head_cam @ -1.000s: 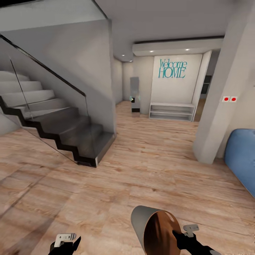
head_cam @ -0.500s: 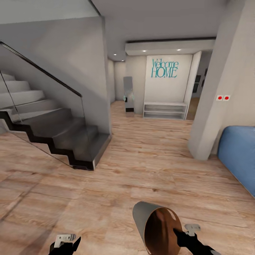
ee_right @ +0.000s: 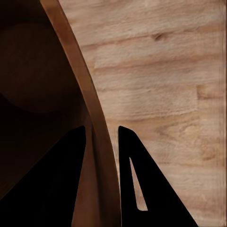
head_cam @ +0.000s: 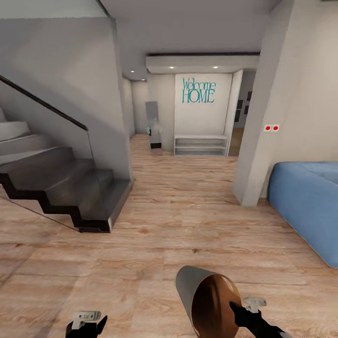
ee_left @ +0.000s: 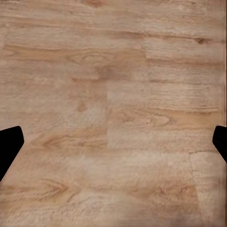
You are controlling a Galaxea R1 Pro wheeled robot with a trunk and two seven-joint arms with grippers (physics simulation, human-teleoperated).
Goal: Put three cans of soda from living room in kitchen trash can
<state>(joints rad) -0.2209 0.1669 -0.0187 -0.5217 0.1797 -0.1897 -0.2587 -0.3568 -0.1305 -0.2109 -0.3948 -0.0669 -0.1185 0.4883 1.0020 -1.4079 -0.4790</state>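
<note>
My right gripper [head_cam: 238, 311] is shut on the rim of the tash can [head_cam: 203, 300], a pale grey bucket with a glossy copper-brown inside, held tilted low at the front right of the head view. In the right wrist view the can's rim [ee_right: 97, 142] runs between the two dark fingers, one inside and one outside the wall. At the front left, my left gripper [head_cam: 86, 325] hangs open over the wood floor; its fingertips [ee_left: 9, 146] stand wide apart with nothing between them. The soda cans are out of view.
A dark staircase [head_cam: 61, 183] with a glass railing rises at the left. A pale pillar [head_cam: 260, 122] and a blue sofa [head_cam: 310, 202] stand at the right. Ahead, the light wood floor [head_cam: 178, 220] runs to a white shelf [head_cam: 201, 145] under a "Welcome HOME" wall.
The whole picture has shifted left, so the camera has turned right; more of the sofa shows. Both grippers and the tash can keep their places in the view.
</note>
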